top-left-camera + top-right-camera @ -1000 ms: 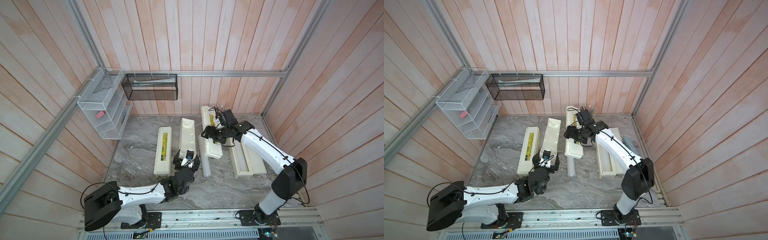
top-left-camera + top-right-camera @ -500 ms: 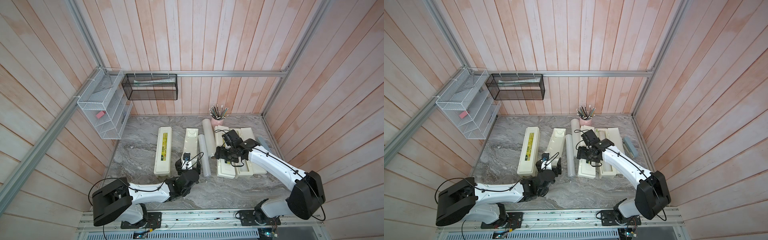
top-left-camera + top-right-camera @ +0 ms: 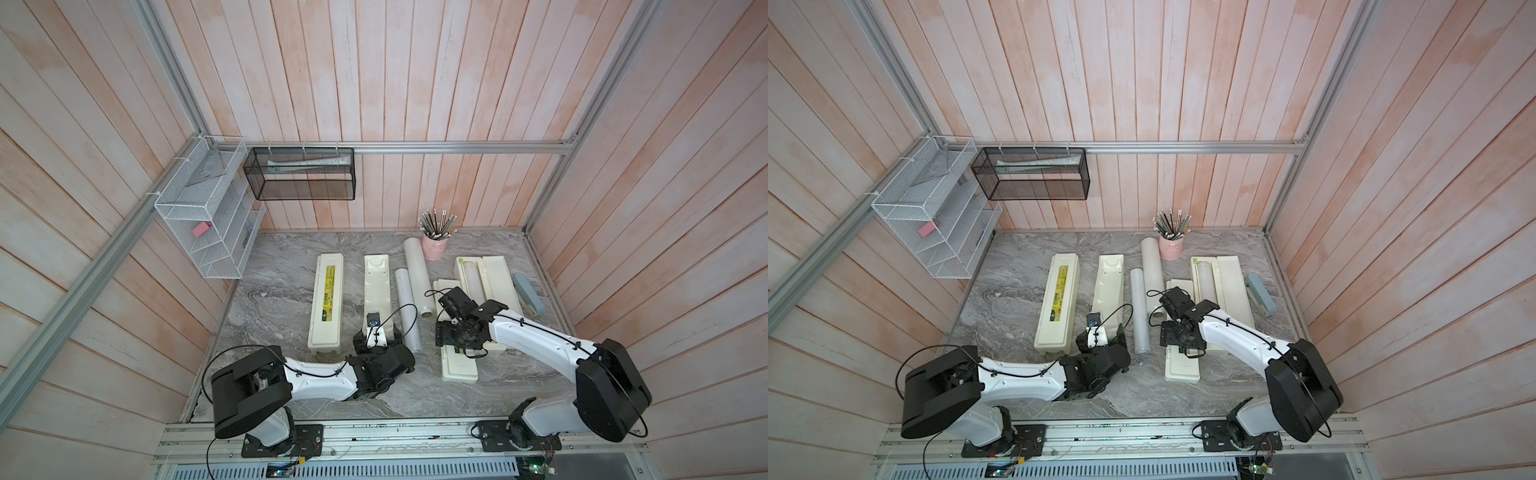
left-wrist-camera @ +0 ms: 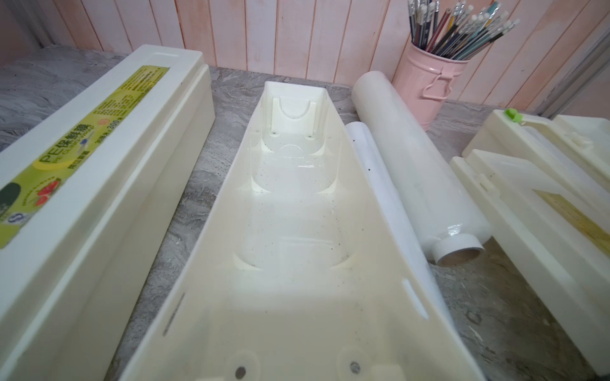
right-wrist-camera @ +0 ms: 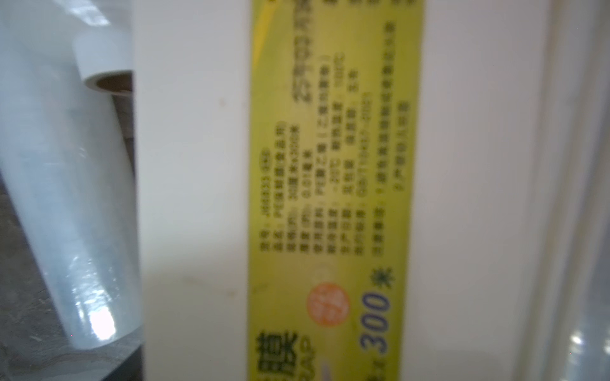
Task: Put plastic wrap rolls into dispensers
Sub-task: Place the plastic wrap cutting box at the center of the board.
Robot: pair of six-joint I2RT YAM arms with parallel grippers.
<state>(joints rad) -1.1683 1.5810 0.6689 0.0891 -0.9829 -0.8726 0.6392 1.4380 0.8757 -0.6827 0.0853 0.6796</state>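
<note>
Two plastic wrap rolls lie side by side mid-table, a thin one (image 3: 407, 309) and a thick one (image 3: 417, 276). A third roll (image 3: 471, 278) rests inside the open dispenser (image 3: 498, 282) at the right. My left gripper (image 3: 376, 338) straddles the near end of an empty, lidless dispenser (image 4: 297, 231) and is shut on it; its fingers do not show in the left wrist view. My right gripper (image 3: 457, 338) is shut across a loose dispenser (image 3: 457, 365) lid, whose yellow-green label (image 5: 330, 198) fills the right wrist view. A closed dispenser (image 3: 328, 305) lies at the left.
A pink cup of pencils (image 3: 435, 245) stands at the back behind the thick roll. A grey-blue stapler-like object (image 3: 528, 293) lies by the right wall. Wire baskets (image 3: 208, 216) hang on the left and back walls.
My right gripper has brought the loose dispenser lid from the back middle forward, to the right of the rolls, uncovering the thick roll and the cup. The left gripper drew the empty dispenser slightly forward.
</note>
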